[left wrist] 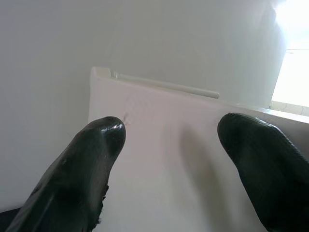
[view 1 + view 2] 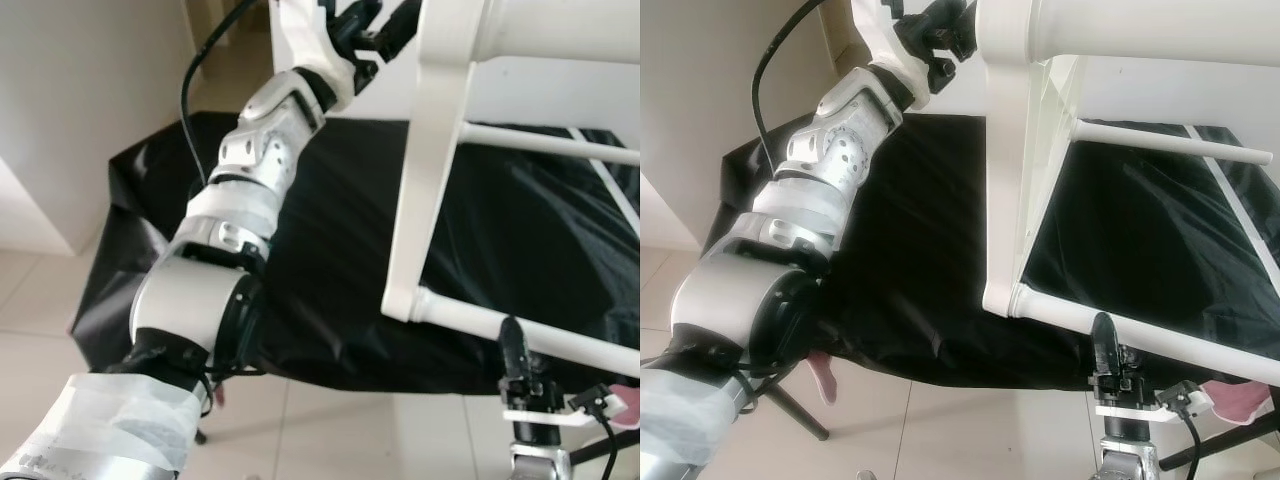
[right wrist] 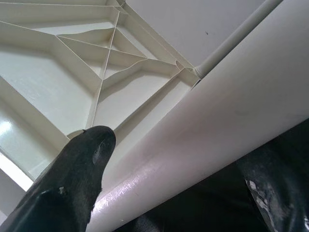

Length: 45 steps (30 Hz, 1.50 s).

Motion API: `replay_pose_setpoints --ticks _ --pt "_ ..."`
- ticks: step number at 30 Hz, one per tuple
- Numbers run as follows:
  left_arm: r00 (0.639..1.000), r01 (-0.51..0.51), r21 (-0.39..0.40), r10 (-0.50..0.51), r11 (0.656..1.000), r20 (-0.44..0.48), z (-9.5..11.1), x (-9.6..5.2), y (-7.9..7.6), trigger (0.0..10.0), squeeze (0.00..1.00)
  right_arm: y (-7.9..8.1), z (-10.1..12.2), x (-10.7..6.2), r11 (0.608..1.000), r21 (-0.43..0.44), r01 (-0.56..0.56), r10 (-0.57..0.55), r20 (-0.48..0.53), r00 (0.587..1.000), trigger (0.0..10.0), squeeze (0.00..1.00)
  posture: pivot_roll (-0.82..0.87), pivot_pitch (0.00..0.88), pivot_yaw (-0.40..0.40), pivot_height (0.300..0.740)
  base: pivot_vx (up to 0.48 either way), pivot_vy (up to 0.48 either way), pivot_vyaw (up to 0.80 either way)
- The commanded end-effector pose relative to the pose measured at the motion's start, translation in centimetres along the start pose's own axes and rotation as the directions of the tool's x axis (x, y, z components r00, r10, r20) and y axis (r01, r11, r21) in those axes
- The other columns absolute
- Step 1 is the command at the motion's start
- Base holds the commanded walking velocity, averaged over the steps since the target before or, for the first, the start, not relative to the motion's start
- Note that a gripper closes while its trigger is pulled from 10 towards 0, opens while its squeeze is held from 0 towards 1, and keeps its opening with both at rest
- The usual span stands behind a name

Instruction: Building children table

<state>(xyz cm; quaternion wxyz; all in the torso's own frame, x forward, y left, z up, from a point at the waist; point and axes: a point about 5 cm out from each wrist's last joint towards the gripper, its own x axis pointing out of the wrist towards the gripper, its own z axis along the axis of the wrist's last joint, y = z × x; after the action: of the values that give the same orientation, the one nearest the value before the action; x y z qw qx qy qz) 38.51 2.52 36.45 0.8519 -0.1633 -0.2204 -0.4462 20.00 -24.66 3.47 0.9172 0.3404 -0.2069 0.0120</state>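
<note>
Two tools work one white children table (image 2: 430,170), which stands tipped on its side over a black sheet (image 2: 330,240), ribbed underside toward the right tool. Left tool (image 1: 169,140) is raised at the table's upper edge, fingers (image 1: 91,150) apart in front of a flat white panel, not clamped; likely steadying the top. Right tool (image 3: 169,169) sits low beneath the bottom round leg (image 2: 520,330), fingers apart and straddling it, judged ready to close and brace the frame while parts are joined. Thin white rail (image 2: 560,145) crosses above the right tool. Black cable (image 2: 200,70) loops beside the left arm and could snag. Pale tiled floor (image 2: 330,430) below.
</note>
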Motion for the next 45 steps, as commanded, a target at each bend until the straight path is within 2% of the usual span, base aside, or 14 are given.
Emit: replay_pose_setpoints --ticks 1,20,21,22,23,25,27,28,40,45 --pt "0.996 0.085 0.022 -0.085 0.996 0.006 0.5 0.4 -0.8 10.0 0.00 6.7 -4.0 -21.7 0.794 0.123 0.595 -0.547 -0.283 0.788 10.0 0.00 -0.18 0.177 0.255 0.740 0.000 0.000 0.00" --pt "0.996 0.085 0.022 -0.085 0.996 0.006 0.5 0.4 -0.8 10.0 0.00 6.7 -4.0 -21.7 0.794 0.123 0.595 -0.547 -0.283 0.788 10.0 0.00 -0.18 0.177 0.255 0.740 0.000 0.000 0.00" --pt "0.996 0.085 0.021 -0.085 0.996 0.003 0.4 0.4 -0.8 10.0 0.00 6.7 -4.1 -21.7 0.810 0.114 0.576 -0.530 -0.279 0.801 10.0 0.00 -0.18 0.000 0.000 0.740 0.000 0.000 0.00" --pt "0.996 0.085 0.021 -0.085 0.996 0.003 0.4 0.4 -0.8 10.0 0.00 6.7 -4.1 -21.7 0.810 0.114 0.576 -0.530 -0.279 0.801 10.0 0.00 -0.18 0.000 0.000 0.740 0.000 0.000 0.00" --pt "0.993 0.119 0.016 -0.118 0.993 -0.009 -0.4 0.7 -1.4 10.0 0.00 6.0 -4.0 -22.2 0.759 0.032 0.650 -0.631 -0.210 0.747 10.0 0.00 -0.24 0.000 0.000 0.740 0.000 0.000 0.00" --pt "0.993 0.119 0.016 -0.118 0.993 -0.009 -0.4 0.7 -1.4 10.0 0.00 6.0 -4.0 -22.2 0.759 0.032 0.650 -0.631 -0.210 0.747 10.0 0.00 -0.24 0.000 0.000 0.740 0.000 0.000 0.00" --pt "0.986 0.166 0.012 -0.166 0.986 -0.022 -1.5 0.9 -2.1 10.0 0.00 5.5 -3.8 -22.9 0.664 -0.048 0.746 -0.746 -0.115 0.656 10.0 0.00 -0.25 0.000 0.000 0.740 0.000 0.000 0.00" --pt "0.984 0.177 0.011 -0.177 0.984 -0.025 -1.7 1.0 -2.3 10.0 0.00 5.4 -3.8 -23.1 0.642 -0.061 0.764 -0.766 -0.096 0.636 10.0 0.00 -0.25 0.000 0.000 0.740 0.000 0.000 0.00" --pt "0.979 0.202 0.014 -0.201 0.979 -0.032 -2.0 0.9 -2.6 10.0 0.00 5.4 -3.8 -23.0 0.663 -0.081 0.744 -0.748 -0.110 0.655 10.0 0.00 -0.25 0.000 0.000 0.740 0.000 0.000 0.00" --pt "0.978 0.207 0.016 -0.206 0.978 -0.034 -2.1 0.9 -2.6 10.0 0.00 5.4 -3.7 -23.1 0.653 -0.091 0.752 -0.757 -0.105 0.645 10.0 0.00 -0.25 0.000 0.000 0.740 0.000 0.000 0.00"
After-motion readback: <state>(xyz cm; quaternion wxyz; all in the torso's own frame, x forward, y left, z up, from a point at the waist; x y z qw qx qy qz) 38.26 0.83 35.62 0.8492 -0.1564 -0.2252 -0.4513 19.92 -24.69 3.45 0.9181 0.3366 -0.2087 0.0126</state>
